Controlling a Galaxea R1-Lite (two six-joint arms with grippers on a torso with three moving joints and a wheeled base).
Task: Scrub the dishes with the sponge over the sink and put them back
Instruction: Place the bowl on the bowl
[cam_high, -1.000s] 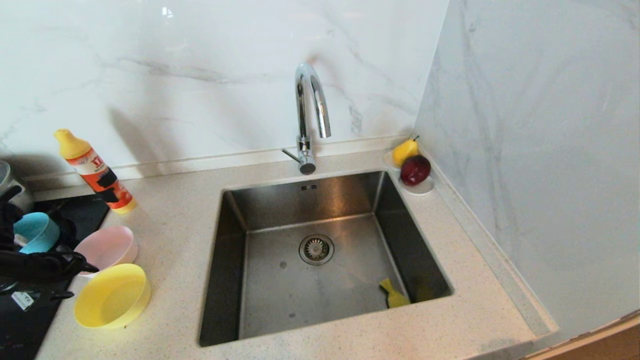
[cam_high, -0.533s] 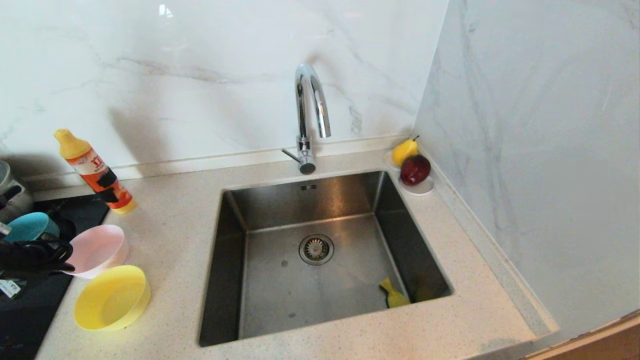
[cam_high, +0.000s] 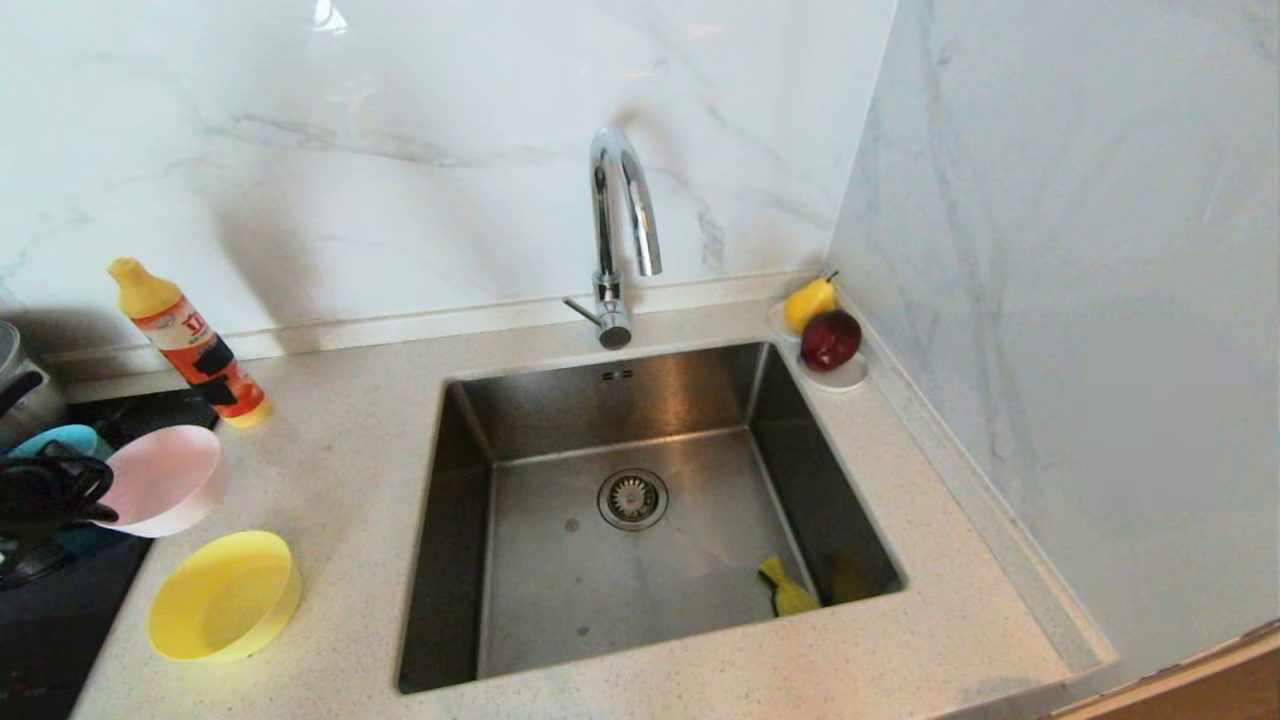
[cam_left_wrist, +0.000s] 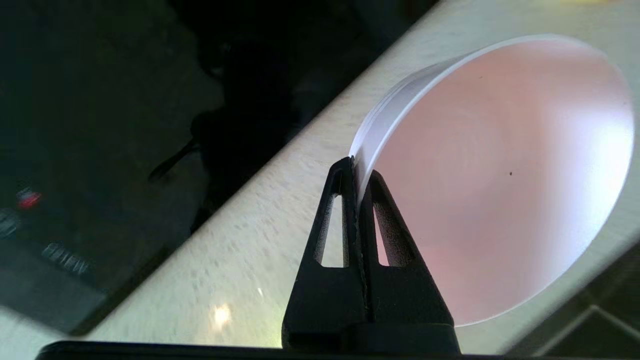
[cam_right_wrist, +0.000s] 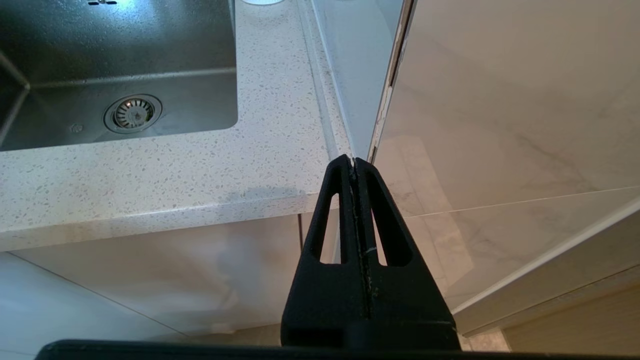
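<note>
My left gripper is shut on the rim of the pale pink bowl, which hangs tilted above the counter at the far left. The yellow bowl rests on the counter in front of it. Only a sliver of the light blue bowl shows behind my left arm. The sponge lies in the front right corner of the steel sink. My right gripper is shut and empty, parked below the counter's front right edge.
An orange bottle with a yellow cap stands at the back left. A chrome faucet rises behind the sink. A white saucer with a pear and a red apple sits at the back right corner. A black cooktop lies at the left.
My left gripper closed on the pink bowl's rim, lifted it off the counter and tilted it. The right arm has not moved.
</note>
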